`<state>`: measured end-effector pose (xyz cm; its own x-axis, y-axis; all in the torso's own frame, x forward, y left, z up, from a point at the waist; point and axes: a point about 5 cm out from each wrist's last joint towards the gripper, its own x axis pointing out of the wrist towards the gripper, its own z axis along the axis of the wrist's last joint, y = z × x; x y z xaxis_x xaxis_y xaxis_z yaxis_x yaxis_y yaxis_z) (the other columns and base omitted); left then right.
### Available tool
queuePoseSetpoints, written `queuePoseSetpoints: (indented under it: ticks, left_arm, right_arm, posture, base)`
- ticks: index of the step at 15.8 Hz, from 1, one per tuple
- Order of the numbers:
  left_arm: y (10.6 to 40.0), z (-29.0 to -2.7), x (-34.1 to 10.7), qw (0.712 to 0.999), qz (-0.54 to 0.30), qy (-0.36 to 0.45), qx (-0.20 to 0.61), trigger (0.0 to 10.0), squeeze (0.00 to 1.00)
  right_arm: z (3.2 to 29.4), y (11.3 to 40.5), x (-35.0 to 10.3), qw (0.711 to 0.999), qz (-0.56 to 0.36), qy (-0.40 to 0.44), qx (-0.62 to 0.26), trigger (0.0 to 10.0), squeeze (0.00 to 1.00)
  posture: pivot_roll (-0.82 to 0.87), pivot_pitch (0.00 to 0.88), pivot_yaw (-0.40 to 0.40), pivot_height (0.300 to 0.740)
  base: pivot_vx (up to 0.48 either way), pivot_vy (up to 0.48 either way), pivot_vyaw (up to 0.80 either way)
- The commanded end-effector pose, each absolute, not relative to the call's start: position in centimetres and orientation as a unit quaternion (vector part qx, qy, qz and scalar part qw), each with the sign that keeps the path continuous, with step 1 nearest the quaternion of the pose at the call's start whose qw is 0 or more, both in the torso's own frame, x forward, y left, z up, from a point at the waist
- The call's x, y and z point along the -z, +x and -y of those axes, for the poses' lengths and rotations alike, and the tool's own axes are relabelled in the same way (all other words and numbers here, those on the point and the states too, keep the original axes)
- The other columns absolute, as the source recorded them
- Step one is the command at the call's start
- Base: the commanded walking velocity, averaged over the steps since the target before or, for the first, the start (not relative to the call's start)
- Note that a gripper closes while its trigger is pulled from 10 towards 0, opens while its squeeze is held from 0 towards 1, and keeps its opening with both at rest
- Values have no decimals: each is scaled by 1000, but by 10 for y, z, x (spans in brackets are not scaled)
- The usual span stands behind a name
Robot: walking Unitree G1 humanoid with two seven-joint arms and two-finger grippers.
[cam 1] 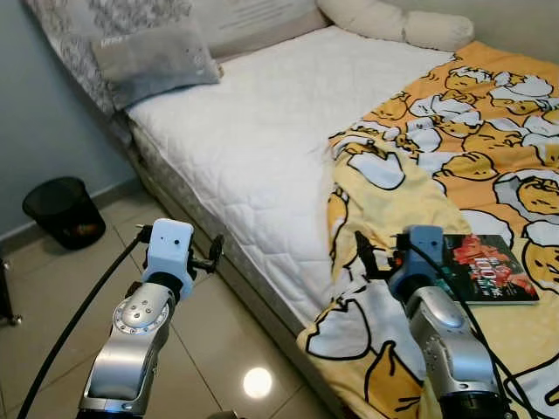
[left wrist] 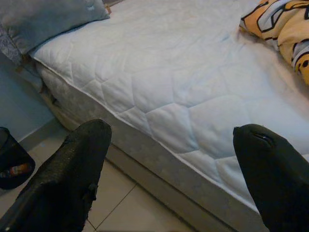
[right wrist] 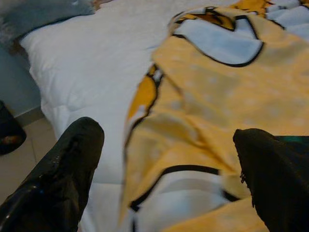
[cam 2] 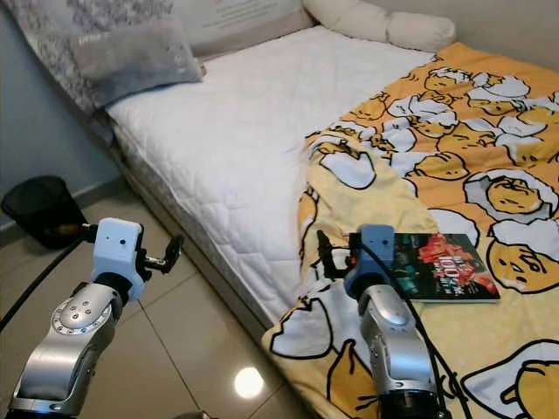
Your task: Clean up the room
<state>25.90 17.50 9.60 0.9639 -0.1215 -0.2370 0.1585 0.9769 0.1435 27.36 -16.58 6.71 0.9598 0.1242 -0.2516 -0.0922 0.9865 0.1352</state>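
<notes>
A: Left to right, what's the risk?

B: The bin sits at the left edge on the floor. The left gripper, lower left, hangs spread and empty by the mattress edge; nothing to snag.

A: And the right?

B: The right gripper, lower centre, is spread wide and holds nothing, over the blanket fold. The book lies at the right on loose cloth. Closing here would likely catch only air, but pulling the cloth could tip the book off.
</notes>
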Motion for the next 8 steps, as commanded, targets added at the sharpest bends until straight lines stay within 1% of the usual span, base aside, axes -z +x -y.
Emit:
queuePoseSetpoints:
  ticks: [1, 2, 3, 4, 5, 6, 8]
  left_arm:
    - [259, -177, -99, 986, -114, 95, 76, 10000, 86]
    - [258, -174, -100, 984, -114, 102, 96, 10000, 0]
    - [255, -170, -102, 980, -112, 108, 123, 10000, 0]
    - [252, -166, -104, 977, -109, 107, 145, 10000, 0]
    - [251, -166, -104, 977, -108, 107, 151, 10000, 0]
    - [249, -163, -104, 974, -106, 101, 172, 10000, 0]
    - [252, -162, -103, 970, -103, 110, 193, 10000, 0]
  right_arm:
    - [164, 276, -71, 988, -129, 64, -57, 10000, 647]
    - [166, 276, -71, 988, -131, 65, -50, 10000, 0]
    - [172, 277, -71, 988, -134, 65, -30, 10000, 0]
    - [184, 277, -71, 989, -139, 57, 9, 10000, 0]
    - [189, 276, -71, 988, -142, 53, 23, 10000, 0]
    - [215, 273, -69, 981, -150, 55, 106, 10000, 0]
    - [242, 264, -67, 970, -154, 82, 171, 10000, 0]
  posture:
    - [-36, 0, 76, 740]
    - [-35, 0, 74, 740]
    - [-36, 0, 72, 740]
    - [-41, 0, 70, 740]
    - [-41, 0, 70, 740]
    - [-58, 0, 73, 740]
    - [-88, 0, 85, 740]
  base:
    - [0, 0, 0]
    - [0, 0, 0]
    - [0, 0, 0]
    - [0, 0, 0]
    - [0, 0, 0]
    - [0, 0, 0]
    - [0, 0, 0]
